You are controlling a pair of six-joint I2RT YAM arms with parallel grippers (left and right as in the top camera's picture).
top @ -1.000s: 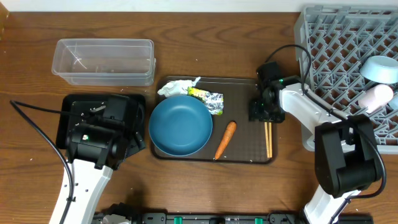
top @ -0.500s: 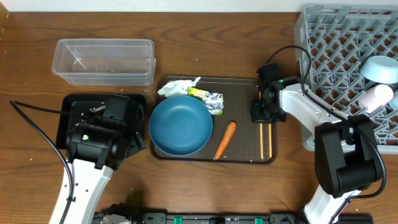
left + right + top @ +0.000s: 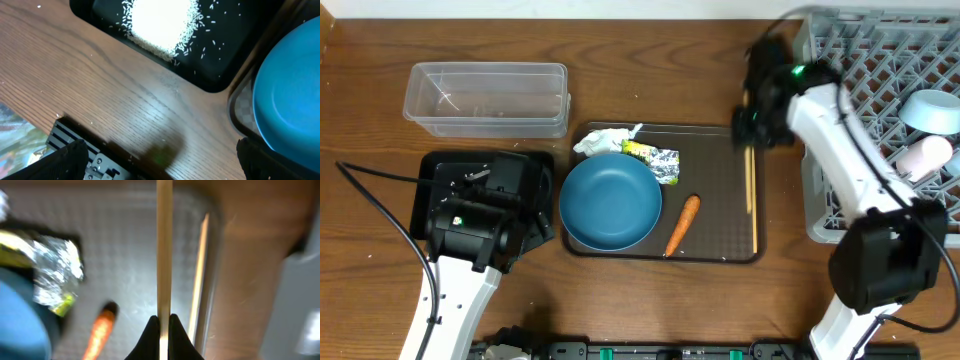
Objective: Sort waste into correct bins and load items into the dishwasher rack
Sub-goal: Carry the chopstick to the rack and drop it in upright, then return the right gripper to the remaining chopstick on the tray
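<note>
My right gripper point(image 3: 752, 120) point(image 3: 164, 317) hangs above the far right corner of the dark brown serving tray point(image 3: 715, 225), shut on one wooden chopstick point(image 3: 164, 245) point(image 3: 749, 180) that it has lifted. The other chopstick point(image 3: 200, 275) point(image 3: 755, 235) lies on the tray by its right rim. The dark-blue bowl point(image 3: 610, 200), carrot point(image 3: 682, 224), foil wrapper point(image 3: 658, 162) and crumpled paper point(image 3: 603, 141) also sit on that tray. My left gripper point(image 3: 165, 167) is open and holds nothing, near the black tray point(image 3: 235, 55) that holds the rice heap point(image 3: 160, 22).
The clear tub point(image 3: 488, 98) stands at the far left. The grey rack point(image 3: 865, 70) fills the right side, with a light-blue bowl point(image 3: 932, 108) and a pale cup point(image 3: 925, 155) in it. My left arm covers most of the black tray in the overhead view.
The right gripper closed on one chopstick, then rose and moved toward the far side, lifting it off the tray. The other chopstick stayed behind. The left arm has not moved.
</note>
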